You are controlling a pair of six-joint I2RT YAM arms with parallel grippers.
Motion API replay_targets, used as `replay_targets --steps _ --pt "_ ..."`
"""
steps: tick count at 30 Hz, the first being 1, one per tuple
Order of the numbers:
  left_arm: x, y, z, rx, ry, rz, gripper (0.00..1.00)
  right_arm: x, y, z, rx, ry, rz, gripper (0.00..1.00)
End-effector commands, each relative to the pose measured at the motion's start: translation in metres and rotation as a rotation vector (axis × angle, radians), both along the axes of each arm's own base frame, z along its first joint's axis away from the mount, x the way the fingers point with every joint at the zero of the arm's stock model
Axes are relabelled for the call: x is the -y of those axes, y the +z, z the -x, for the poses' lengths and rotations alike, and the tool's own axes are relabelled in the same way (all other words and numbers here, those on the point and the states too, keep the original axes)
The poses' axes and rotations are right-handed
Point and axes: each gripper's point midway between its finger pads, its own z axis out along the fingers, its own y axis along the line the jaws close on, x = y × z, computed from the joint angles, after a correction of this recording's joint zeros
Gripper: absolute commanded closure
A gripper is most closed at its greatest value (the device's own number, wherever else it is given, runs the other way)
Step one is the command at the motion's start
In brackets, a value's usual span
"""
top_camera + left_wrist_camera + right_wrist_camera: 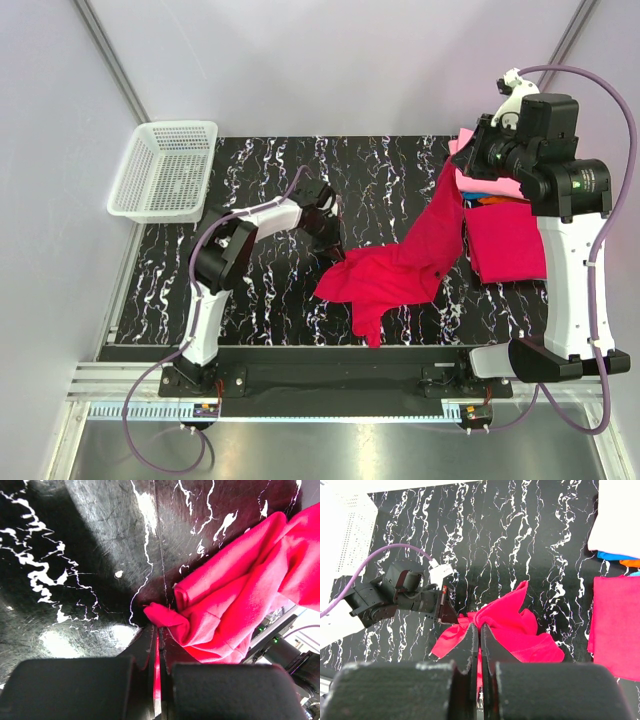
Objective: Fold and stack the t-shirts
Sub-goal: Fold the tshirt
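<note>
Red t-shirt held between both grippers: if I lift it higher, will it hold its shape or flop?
Probably floppy: the red t-shirt sags in a strip from the right gripper and bunches on the table. Likely light, since a thin pinched edge in the left gripper holds it. It may drag across the folded stack beside it.

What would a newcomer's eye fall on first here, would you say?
A crimson t-shirt stretches over the black marbled table, pinched high on the right by the right gripper and low at centre by the left gripper. Folded shirts lie stacked at the right edge.
</note>
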Motion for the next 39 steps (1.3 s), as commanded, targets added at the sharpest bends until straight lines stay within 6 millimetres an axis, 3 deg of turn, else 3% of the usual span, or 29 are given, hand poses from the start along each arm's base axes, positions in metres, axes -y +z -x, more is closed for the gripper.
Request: replay_targets --steps 1,4,8,12,15,17,19,20,22,23,24,25,26,30,32,33,34,39 --pt "-0.011 -0.014 0.002 0.032 -0.018 -0.071 1.0 0.0 0.016 0.003 0.063 -0.004 -0.019 1.0" --pt "-0.022 0.006 -0.005 0.093 -0.001 -0.102 1.0 0.001 0.016 0.003 0.064 -0.008 -0.02 1.0" --pt "-0.044 0.06 -0.026 0.212 0.05 -0.116 1.0 0.002 0.021 0.004 0.079 -0.011 -0.018 1.0" --pt "-0.082 0.152 -0.049 0.388 0.165 -0.092 1.0 0.002 0.024 0.004 0.086 -0.014 -0.018 1.0" --pt "-0.109 0.207 -0.065 0.485 0.248 -0.058 1.0 0.002 0.027 0.002 0.093 -0.016 -0.017 1.0" --pt "-0.124 0.254 -0.07 0.573 0.296 -0.019 1.0 0.003 0.031 0.001 0.104 -0.019 -0.014 1.0" --pt "-0.148 0.286 -0.075 0.623 0.352 -0.004 1.0 0.004 0.031 -0.006 0.105 -0.029 -0.006 1.0" --pt "-0.155 0.313 -0.078 0.675 0.375 0.025 1.0 0.007 0.041 -0.006 0.13 -0.039 -0.002 1.0" --pt "-0.18 0.34 -0.083 0.714 0.437 0.054 1.0 0.01 0.046 -0.013 0.144 -0.058 0.014 1.0" --pt "-0.19 0.368 -0.082 0.774 0.46 0.08 1.0 0.018 0.062 -0.012 0.186 -0.091 0.033 1.0" --pt "-0.21 0.379 -0.085 0.793 0.504 0.077 1.0 0.022 0.068 -0.013 0.204 -0.107 0.043 1.0" --pt "-0.217 0.39 -0.083 0.808 0.52 0.093 1.0 0.025 0.071 -0.018 0.206 -0.121 0.058 1.0" --pt "-0.226 0.407 -0.078 0.843 0.541 0.107 1.0 0.034 0.086 -0.013 0.248 -0.159 0.082 1.0" --pt "-0.271 0.427 -0.063 0.894 0.641 0.08 1.0 0.054 0.112 -0.009 0.316 -0.251 0.133 1.0" --pt "-0.286 0.423 -0.056 0.901 0.687 0.039 1.0 0.069 0.123 -0.002 0.352 -0.321 0.166 1.0" --pt "-0.295 0.43 -0.046 0.932 0.715 0.019 1.0 0.075 0.125 0.0 0.356 -0.348 0.175 1.0" --pt "-0.306 0.423 -0.044 0.933 0.755 -0.032 1.0 0.079 0.129 0.003 0.368 -0.373 0.179 1.0" --pt "-0.319 0.418 -0.03 0.939 0.805 -0.077 1.0 0.086 0.136 0.007 0.389 -0.423 0.163 1.0"
